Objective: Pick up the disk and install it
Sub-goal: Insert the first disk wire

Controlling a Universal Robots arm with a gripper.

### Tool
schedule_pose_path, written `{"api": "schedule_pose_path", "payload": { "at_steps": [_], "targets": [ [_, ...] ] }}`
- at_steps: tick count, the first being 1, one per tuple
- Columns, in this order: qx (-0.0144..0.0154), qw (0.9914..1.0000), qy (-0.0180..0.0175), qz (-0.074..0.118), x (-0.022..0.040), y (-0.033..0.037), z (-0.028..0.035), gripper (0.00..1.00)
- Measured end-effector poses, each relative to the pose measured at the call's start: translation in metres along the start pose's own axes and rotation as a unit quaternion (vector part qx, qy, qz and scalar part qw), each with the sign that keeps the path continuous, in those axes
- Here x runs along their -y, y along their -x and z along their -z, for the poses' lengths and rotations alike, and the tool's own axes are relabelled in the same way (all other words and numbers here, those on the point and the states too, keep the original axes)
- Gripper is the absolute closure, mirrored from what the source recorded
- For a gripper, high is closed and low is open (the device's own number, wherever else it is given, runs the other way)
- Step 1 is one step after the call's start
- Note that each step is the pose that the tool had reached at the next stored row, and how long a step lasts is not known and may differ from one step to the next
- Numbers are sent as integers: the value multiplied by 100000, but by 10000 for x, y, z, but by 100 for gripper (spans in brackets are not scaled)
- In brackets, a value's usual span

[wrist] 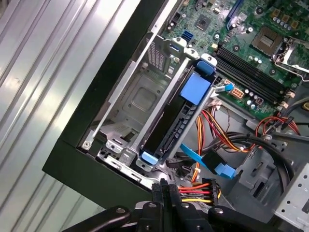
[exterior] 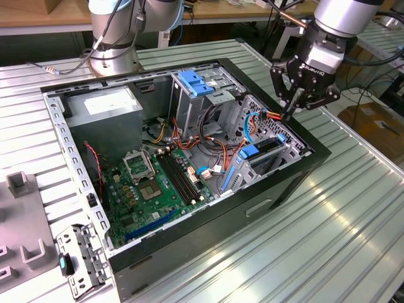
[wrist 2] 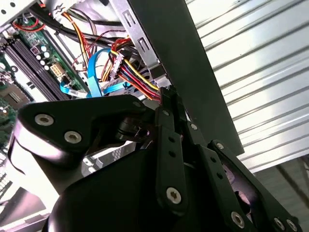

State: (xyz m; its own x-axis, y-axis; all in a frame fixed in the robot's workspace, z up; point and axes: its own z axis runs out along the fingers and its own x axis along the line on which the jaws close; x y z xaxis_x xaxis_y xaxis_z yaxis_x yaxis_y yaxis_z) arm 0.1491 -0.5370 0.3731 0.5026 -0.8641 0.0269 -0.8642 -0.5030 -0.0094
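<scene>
First wrist view: disk (wrist: 179, 113) seated on edge in drive cage at case's corner, dark slab with glossy blue rails. Gripper (exterior: 291, 112) angled down just above, fingers clenched, apparently at the red-yellow-black cable bundle (wrist: 199, 189). Black steel case (exterior: 278, 189) on ribbed metal table (exterior: 353, 252), lab benches behind.
</scene>
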Motion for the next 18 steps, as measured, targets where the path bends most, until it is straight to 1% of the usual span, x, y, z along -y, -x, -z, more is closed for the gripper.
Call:
{"api": "schedule_pose_path", "payload": {
  "at_steps": [1,5,7,11,13,14,16,17,18],
  "targets": [
    [-9,99994,28,-1071,0,0,-1,84],
    [-26,99957,78,-2948,0,0,-3,84],
    [-14,99947,82,-3248,-19,12,-4,84],
    [-31,99940,94,-3455,-90,53,0,84],
    [-32,99930,98,-3745,-106,61,0,84],
    [-37,99916,108,-4100,-106,61,0,84],
    [-54,99849,148,-5496,-106,62,0,84],
    [-58,99812,164,-6123,-107,62,-1,84],
    [-68,99755,191,-6987,-107,62,-1,84]
  ]
}}
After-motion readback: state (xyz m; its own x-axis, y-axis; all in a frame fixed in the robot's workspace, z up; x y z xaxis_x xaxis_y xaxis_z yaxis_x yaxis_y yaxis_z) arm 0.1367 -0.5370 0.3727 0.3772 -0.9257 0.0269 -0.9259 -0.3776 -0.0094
